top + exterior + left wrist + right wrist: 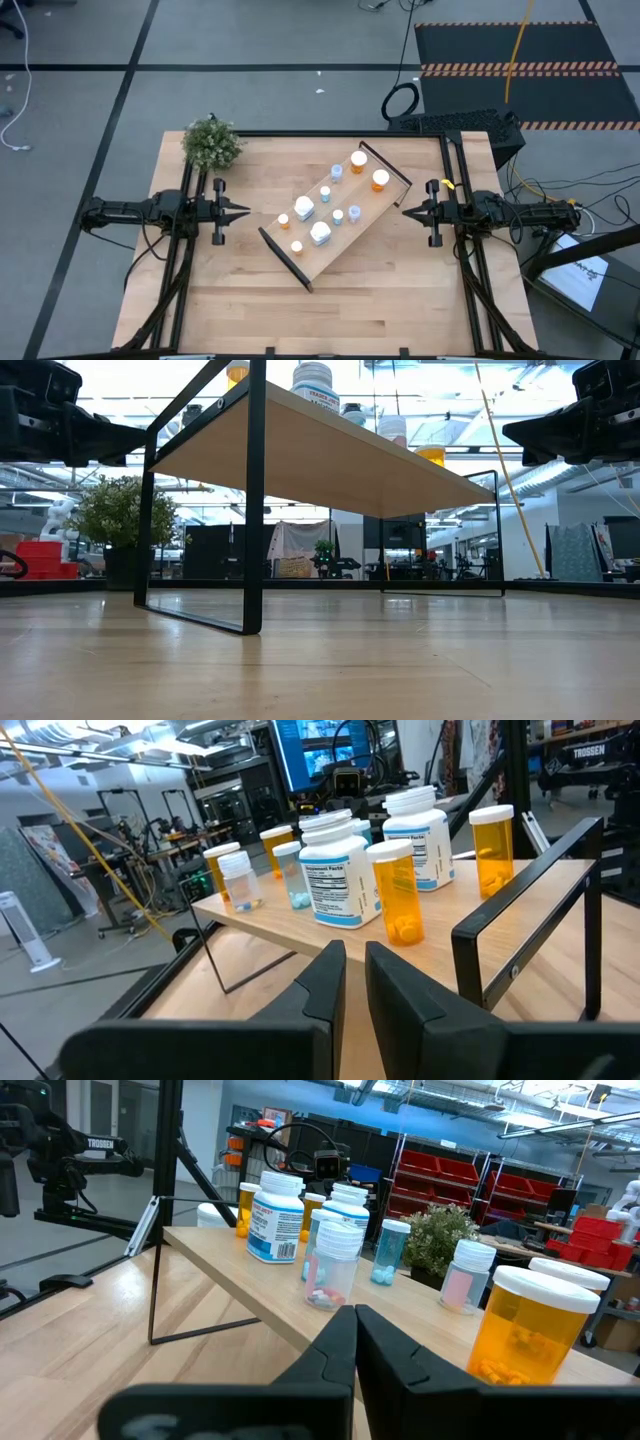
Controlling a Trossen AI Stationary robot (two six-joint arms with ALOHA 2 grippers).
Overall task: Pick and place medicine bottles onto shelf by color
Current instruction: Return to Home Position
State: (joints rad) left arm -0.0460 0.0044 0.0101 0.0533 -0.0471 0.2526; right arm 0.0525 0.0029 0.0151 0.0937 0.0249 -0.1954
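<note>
Light wooden desk (pixel 400 300) fills the middle of a grey-floored workshop, and nothing of the task lies on its bare boards. A long pale-wood shelf on thin black metal brackets (pixel 370 210) stands slantwise across its centre, from near left to far right. The left arm's dark two-finger hand (pixel 243 211) hovers just off the shelf's left side, and the right arm's hand (pixel 408 211) is opposite it, off the right side. Each hand has its fingers drawn narrow, almost meeting, and holds nothing. A small bushy green plant (pixel 212 143) sits at the desk's far left corner.

Every bottle in view stands upright on the shelf. Two large white-bodied bottles (pixel 320 233) are near the middle, two big orange ones with white caps (pixel 358 160) at the far right end, small pale-blue ones (pixel 337 172) between, and two tiny orange ones (pixel 283 220) towards the near left end.

These plastic bottles look light, stiff and smooth, so likely easy to topple or let slip. I would take one around its body just under the cap, coming in where neighbours leave room.
</note>
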